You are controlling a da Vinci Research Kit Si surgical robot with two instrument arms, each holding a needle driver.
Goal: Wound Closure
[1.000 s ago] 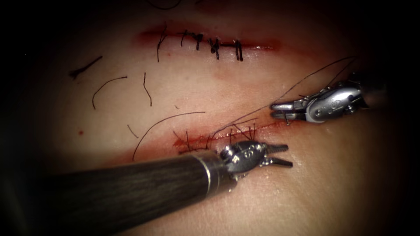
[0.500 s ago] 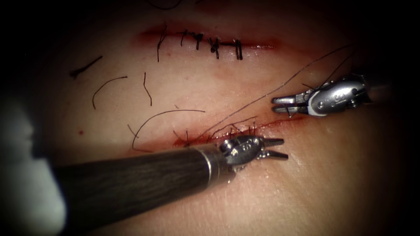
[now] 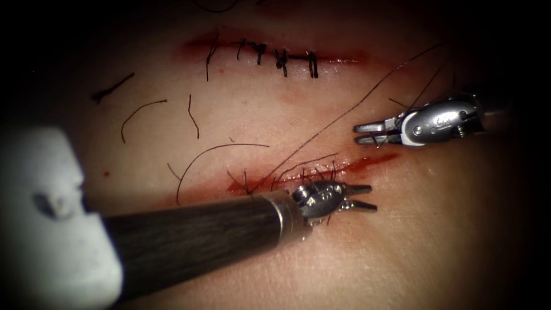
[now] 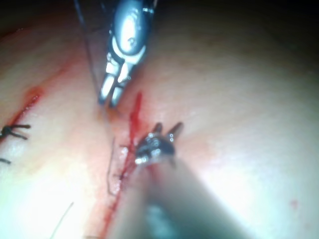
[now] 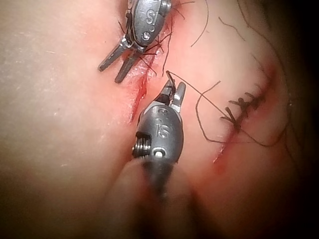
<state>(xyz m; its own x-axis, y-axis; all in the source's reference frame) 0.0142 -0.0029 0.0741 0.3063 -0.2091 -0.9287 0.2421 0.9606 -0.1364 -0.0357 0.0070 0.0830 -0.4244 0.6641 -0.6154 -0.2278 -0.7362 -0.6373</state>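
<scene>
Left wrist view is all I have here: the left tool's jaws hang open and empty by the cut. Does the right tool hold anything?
Observer: Right wrist view: a thread meets the right tool at its tip; grip unconfirmed, needle not made out.
Operator: Where does thread lead?
Observer: Endoscope: a long thread runs from the open cut past that tool, up and rightward.
Operator: The other cut?
Observer: Closed by a row of stitches; cut ends lie on the tissue lower left of it.
</scene>
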